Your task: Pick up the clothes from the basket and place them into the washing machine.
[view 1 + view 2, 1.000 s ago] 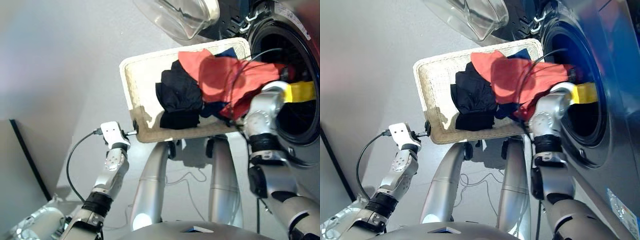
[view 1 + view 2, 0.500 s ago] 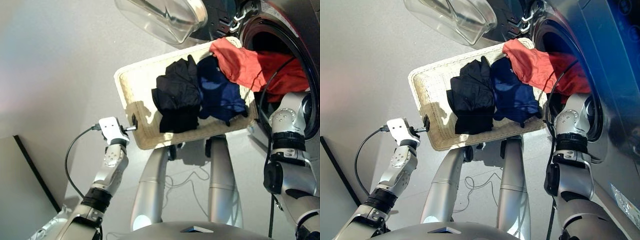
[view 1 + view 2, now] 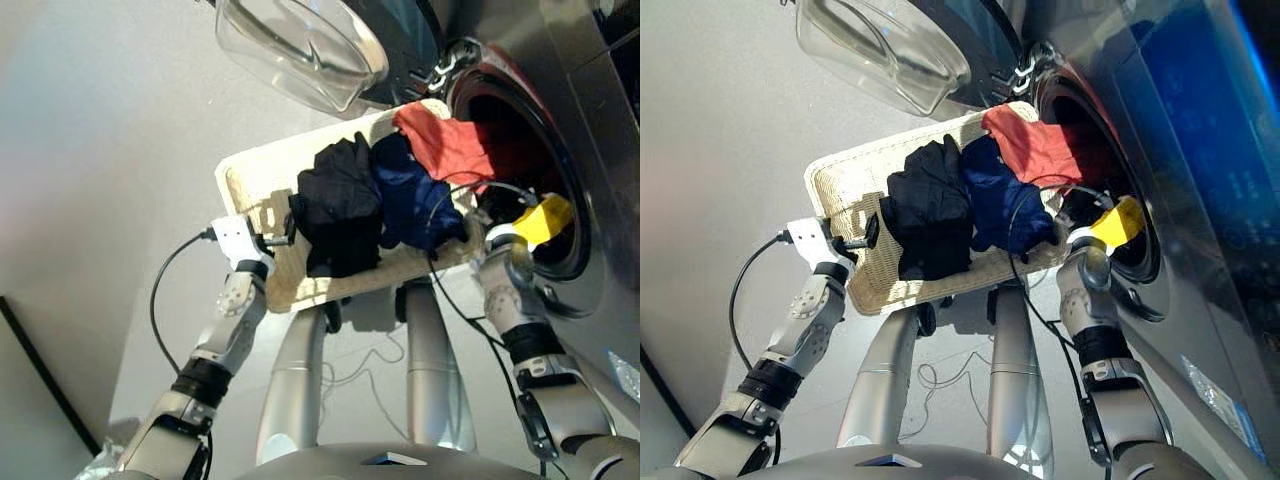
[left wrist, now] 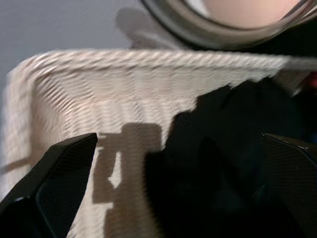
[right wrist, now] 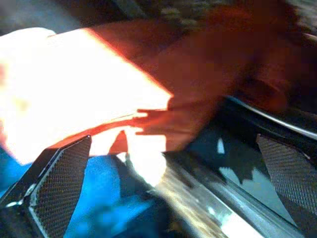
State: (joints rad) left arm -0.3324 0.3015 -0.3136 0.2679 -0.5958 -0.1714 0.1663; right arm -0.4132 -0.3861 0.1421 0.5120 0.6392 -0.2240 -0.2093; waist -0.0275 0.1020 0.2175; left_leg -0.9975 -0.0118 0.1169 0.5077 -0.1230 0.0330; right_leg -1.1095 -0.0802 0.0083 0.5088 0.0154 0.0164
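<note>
Three garments counted: coral-red garment [image 3: 448, 146] draped over the basket's end and into the drum mouth of the washing machine [image 3: 545, 185]; navy garment [image 3: 410, 205] just beside it in the basket; black garment [image 3: 338, 208] next along, toward the far end. One cream basket [image 3: 245, 185], long axis running from left gripper to drum. Right gripper [image 3: 500, 232] at the drum end, nearest the coral-red and navy pieces, fingers spread apart and empty in the wrist view. Left gripper [image 3: 282, 240] at the opposite short rim, fingers likewise apart, holding no cloth, black piece straight ahead. One glass door [image 3: 300, 50] swung open above.
</note>
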